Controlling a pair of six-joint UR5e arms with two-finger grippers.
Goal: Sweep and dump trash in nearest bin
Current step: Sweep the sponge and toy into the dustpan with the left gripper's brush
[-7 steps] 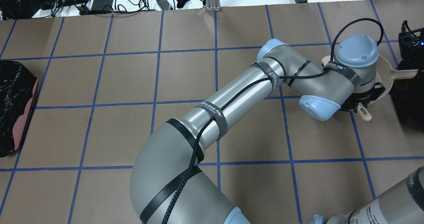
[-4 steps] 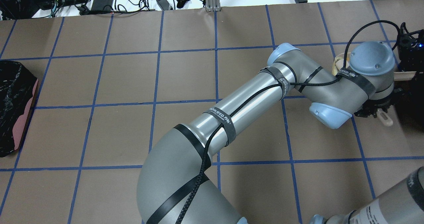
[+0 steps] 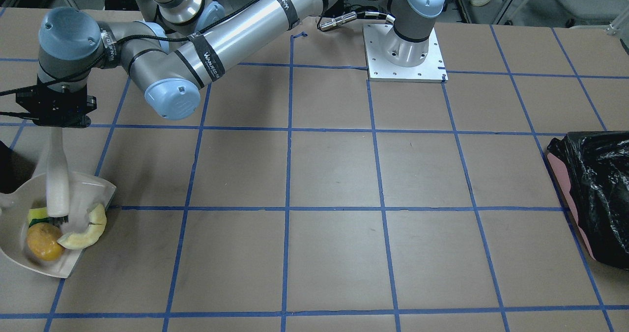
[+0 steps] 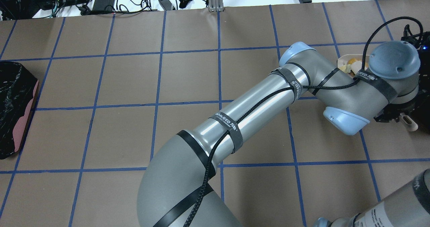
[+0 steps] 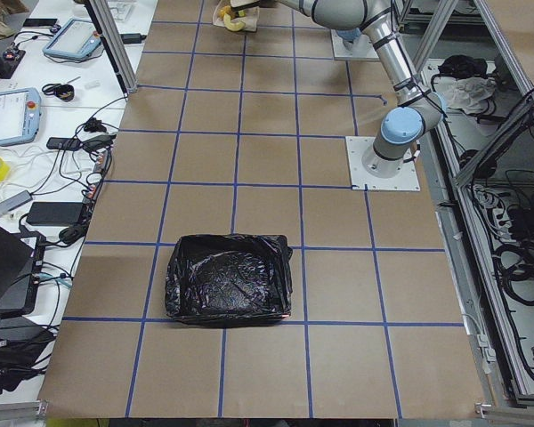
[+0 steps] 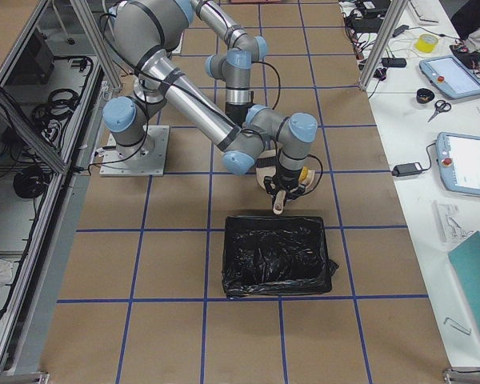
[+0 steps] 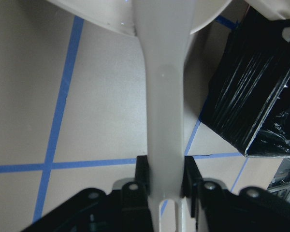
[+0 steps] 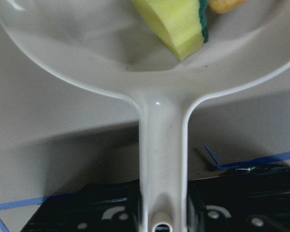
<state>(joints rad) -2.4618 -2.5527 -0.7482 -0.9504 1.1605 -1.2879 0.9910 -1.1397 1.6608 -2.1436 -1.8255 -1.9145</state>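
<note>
The trash lies in a white dustpan (image 3: 54,269): a yellow sponge piece (image 3: 36,214) with green backing, an amber-orange lump (image 3: 44,242) and a pale curved peel (image 3: 89,228). My left gripper (image 3: 54,121) is shut on the white handle of a brush (image 3: 57,179), whose bristles rest in the pan against the trash. My right gripper (image 8: 162,205) is shut on the dustpan handle (image 8: 162,145), with the sponge (image 8: 176,24) just ahead in the pan. The dark bin (image 6: 276,256) stands across the table from the pan; only part of it shows in the overhead view.
A pink bin lined with a crinkled black bag (image 3: 594,194) stands at the far end of the table, also in the overhead view (image 4: 13,109). The left arm (image 4: 255,109) stretches across the table's middle. Cables and devices lie beyond the back edge.
My left arm has swung right with the brush, away from the dark bin. The dustpan's left part and the trash in it now show past the wrist in the overhead view.
</note>
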